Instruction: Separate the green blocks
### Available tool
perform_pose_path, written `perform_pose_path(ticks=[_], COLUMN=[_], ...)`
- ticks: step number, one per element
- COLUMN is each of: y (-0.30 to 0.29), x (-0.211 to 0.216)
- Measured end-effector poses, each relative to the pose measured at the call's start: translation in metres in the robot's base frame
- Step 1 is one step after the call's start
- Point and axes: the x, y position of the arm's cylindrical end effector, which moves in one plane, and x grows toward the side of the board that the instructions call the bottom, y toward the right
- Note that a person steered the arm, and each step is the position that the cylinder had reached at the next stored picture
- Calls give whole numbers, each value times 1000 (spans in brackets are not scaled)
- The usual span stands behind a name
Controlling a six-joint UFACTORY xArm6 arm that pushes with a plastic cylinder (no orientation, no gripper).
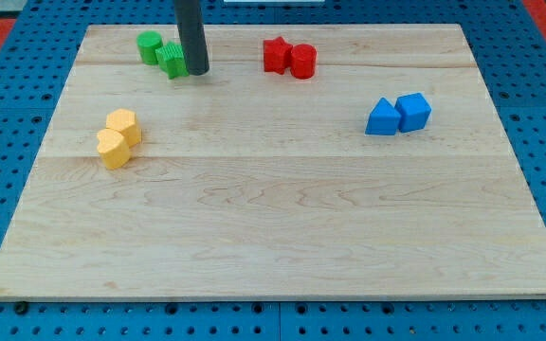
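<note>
Your end effector is a plain dark rod with no jaws to open or close. My tip touches the ribbed green block, which sits against the green cylinder at the wooden surface's top left. Push between them.

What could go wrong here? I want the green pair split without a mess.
1. My tip sits against the right side of the ribbed green block, which touches the green cylinder. Pushing left may move both together.
2. Both greens lie near the board's top edge; a push upward could slide one off.
</note>
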Motion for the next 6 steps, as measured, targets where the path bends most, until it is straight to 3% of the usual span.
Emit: perform_pose_path(ticks=[2,3,4,6], y=[-11,-11,-57,-61], x=[-43,-101,-102,-37])
